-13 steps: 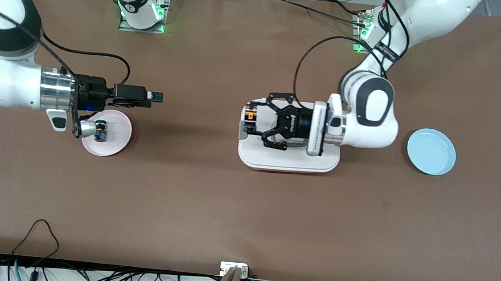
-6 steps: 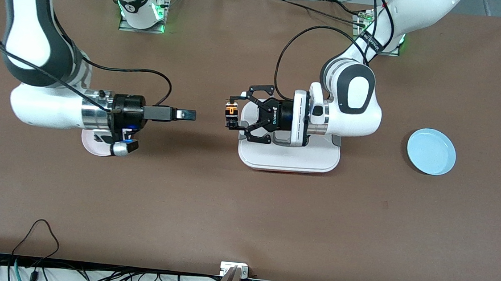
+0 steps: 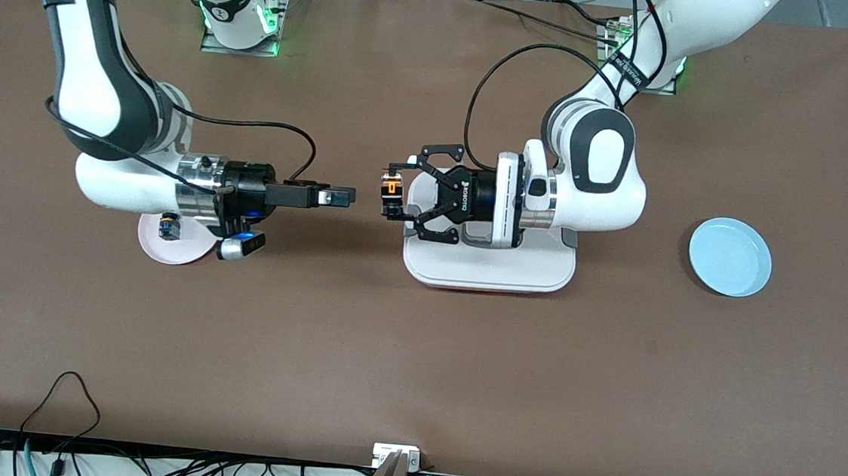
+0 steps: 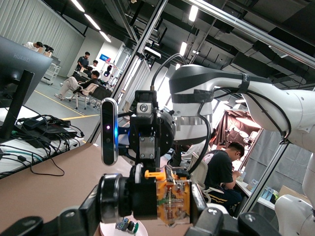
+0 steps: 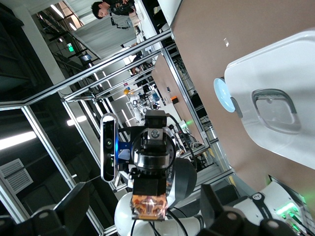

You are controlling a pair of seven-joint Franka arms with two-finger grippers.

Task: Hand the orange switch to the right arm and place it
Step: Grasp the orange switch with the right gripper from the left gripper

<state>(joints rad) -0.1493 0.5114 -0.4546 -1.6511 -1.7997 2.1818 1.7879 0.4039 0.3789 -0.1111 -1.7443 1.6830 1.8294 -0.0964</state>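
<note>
Pink plate [image 3: 166, 246] holds the green-capped switch [image 3: 168, 228]; beside it the right gripper [image 3: 342, 197], fingers apart and empty, faces the orange switch [image 3: 392, 192]. Left gripper [image 3: 395, 194] clamps that switch above the white tray [image 3: 489, 270] edge. Handover not yet made; regrasp, release and placing remain.

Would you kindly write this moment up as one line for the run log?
phase: handover approach | left gripper: shut on orange switch, held in the air | right gripper: open, facing the switch, not touching | pink plate: holds another switch
</note>
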